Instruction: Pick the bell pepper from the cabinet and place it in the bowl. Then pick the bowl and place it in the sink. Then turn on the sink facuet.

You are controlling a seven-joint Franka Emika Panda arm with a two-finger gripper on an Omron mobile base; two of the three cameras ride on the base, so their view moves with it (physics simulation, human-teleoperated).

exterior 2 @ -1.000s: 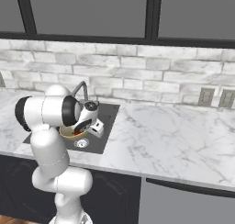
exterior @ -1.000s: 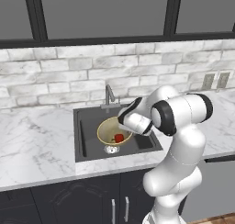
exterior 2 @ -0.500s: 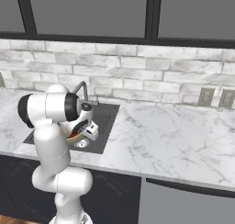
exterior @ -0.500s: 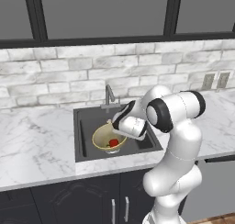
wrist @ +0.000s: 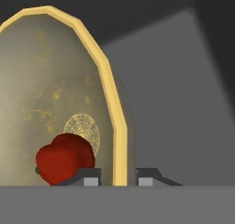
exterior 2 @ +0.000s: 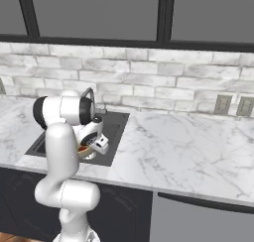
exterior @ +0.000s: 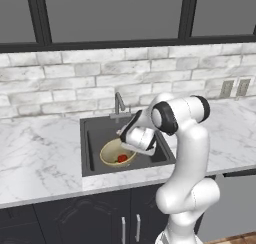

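Note:
The tan-yellow bowl (exterior: 111, 152) sits low inside the black sink (exterior: 97, 133), with the red bell pepper (exterior: 122, 158) in it. My gripper (exterior: 131, 149) reaches down into the basin at the bowl's right rim. In the hand view the bowl (wrist: 46, 81) stands close, the bell pepper (wrist: 64, 159) lies on its bottom, and my gripper (wrist: 119, 177) is shut on the rim, one finger inside and one outside. From the right, the bowl (exterior 2: 85, 150) is mostly hidden behind my gripper (exterior 2: 90, 146). The grey sink faucet (exterior: 118, 104) stands behind the basin. The cabinet is below the counter.
White marble countertop (exterior: 35, 153) rims the sink on both sides and stretches far to the right (exterior 2: 188, 156). A brick wall with outlets (exterior: 234, 88) rises behind. The sink's dark wall (wrist: 183, 103) lies just beyond the bowl.
My gripper has carried the bowl with the pepper lower and a little to the left, deeper into the sink. The hand has tilted further down.

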